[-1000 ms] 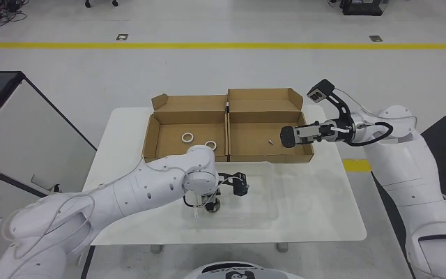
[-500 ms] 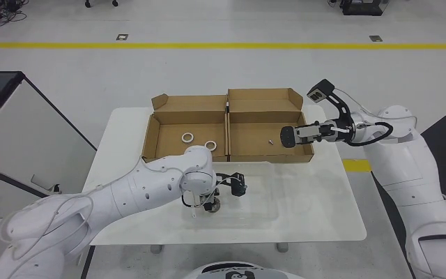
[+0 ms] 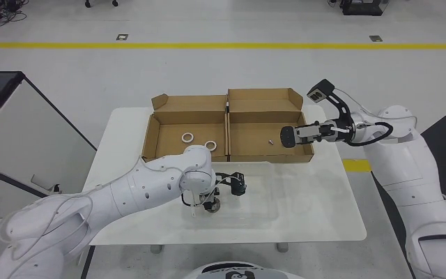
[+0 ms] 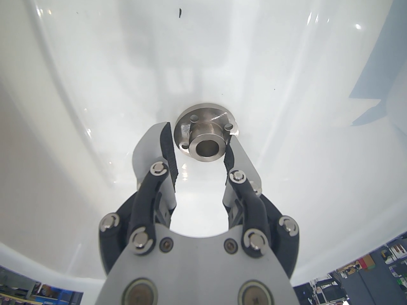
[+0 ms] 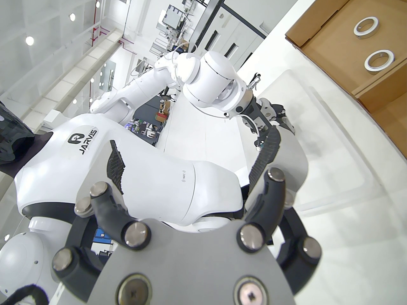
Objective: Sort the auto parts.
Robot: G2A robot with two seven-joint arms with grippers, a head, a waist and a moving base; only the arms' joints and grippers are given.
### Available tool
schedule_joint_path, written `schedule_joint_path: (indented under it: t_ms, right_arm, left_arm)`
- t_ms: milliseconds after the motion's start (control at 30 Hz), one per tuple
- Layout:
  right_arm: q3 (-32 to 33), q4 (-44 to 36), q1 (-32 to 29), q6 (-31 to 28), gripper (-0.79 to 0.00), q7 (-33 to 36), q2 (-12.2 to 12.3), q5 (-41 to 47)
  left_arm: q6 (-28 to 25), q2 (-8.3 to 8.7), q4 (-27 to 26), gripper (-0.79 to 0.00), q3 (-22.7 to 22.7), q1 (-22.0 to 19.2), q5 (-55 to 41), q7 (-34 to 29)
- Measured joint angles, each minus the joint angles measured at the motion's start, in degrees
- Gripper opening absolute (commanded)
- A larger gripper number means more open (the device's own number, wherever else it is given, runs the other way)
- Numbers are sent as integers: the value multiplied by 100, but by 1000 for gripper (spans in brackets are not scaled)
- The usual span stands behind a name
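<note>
A metal flanged bushing (image 4: 205,138) rests on the floor of a clear plastic tray (image 4: 127,49) at the table's front (image 3: 268,213). My left gripper (image 4: 199,130) is part open around it, one pad on each side, not gripping it; from above it points down into the tray (image 3: 209,204). Two white rings (image 3: 187,137) (image 3: 211,145) lie in the left cardboard box (image 3: 150,136). A small pale part (image 3: 270,140) lies in the right box (image 3: 265,104). My right gripper (image 5: 190,160) is open and holds nothing, hovering by that box's front right corner (image 3: 289,136).
The two open boxes stand side by side at the back of the white table (image 3: 327,209). The right wrist view looks across the tray (image 5: 334,147) at the left arm (image 5: 210,80) and the rings (image 5: 366,27).
The left arm has barely moved over the tray. The right arm has not moved.
</note>
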Motion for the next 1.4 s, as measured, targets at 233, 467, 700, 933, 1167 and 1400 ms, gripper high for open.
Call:
schedule_joint_path:
  t_ms: [233, 467, 700, 933, 1167, 1400]
  right_arm:
    - [0, 0, 0, 0, 0, 0, 0, 0]
    - [0, 0, 0, 0, 0, 0, 0, 0]
    - [0, 0, 0, 0, 0, 0, 0, 0]
    - [0, 0, 0, 0, 0, 0, 0, 0]
    - [0, 0, 0, 0, 0, 0, 0, 0]
    - [0, 0, 0, 0, 0, 0, 0, 0]
  left_arm:
    - [-4, 23, -19, -443, 0, 26, -3, 4]
    - [-25, 27, -15, -449, 0, 50, 11, 25]
    - [-13, 29, -52, -446, 0, 37, 13, 13]
    - [-32, 40, -45, -542, 0, 76, 16, 31]
    - [-83, 10, 21, -785, 0, 109, 56, 83]
    - [-43, 12, -27, -785, 1, 10, -38, 42]
